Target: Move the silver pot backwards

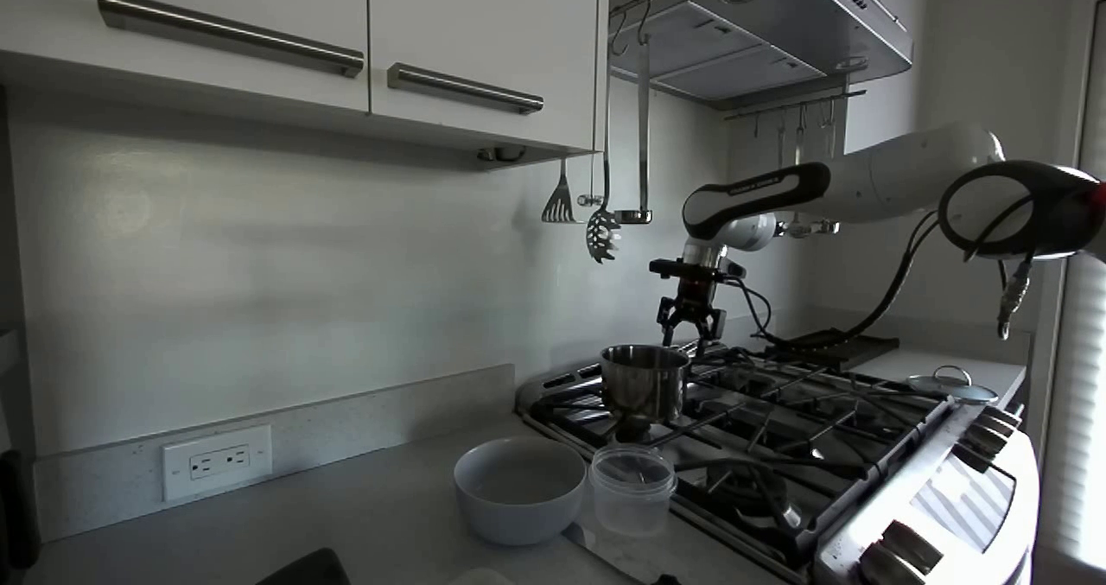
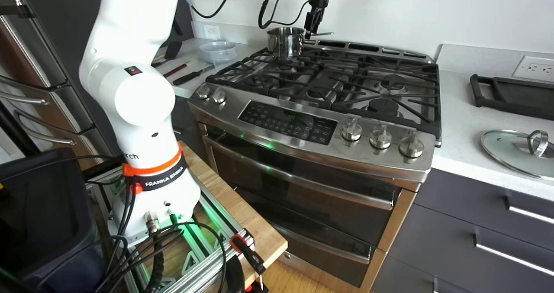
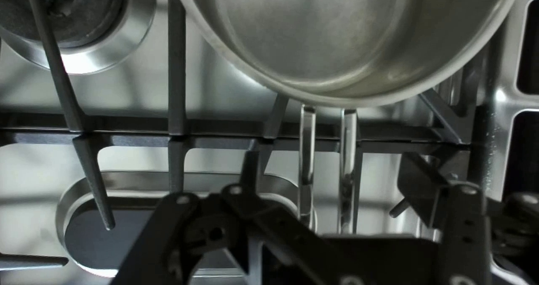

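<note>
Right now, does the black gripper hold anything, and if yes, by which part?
Nothing is held. The gripper is open; the metal handle of the silver cylindrical steel pot shows between its fingers, clear of both.

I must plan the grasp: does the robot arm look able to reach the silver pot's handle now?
Probably yes: the gripper is open, the handle shows between its jaws, and nothing visible blocks it.
</note>
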`<action>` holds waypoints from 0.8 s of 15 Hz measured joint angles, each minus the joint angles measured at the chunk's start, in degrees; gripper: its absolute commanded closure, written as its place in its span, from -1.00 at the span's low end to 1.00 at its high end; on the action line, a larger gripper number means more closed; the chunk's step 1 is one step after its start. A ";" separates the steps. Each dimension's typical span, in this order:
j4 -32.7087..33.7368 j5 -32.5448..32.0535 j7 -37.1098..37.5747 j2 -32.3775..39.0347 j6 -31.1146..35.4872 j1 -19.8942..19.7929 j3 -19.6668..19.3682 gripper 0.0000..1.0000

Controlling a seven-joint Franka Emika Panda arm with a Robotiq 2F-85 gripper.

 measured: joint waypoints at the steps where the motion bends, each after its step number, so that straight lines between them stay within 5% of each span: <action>1: 0.09 0.00 0.00 0.00 0.00 0.00 -0.02 -1.00; 12: -2.04 -13.12 -13.58 -6.95 0.00 1.36 -0.17 -1.00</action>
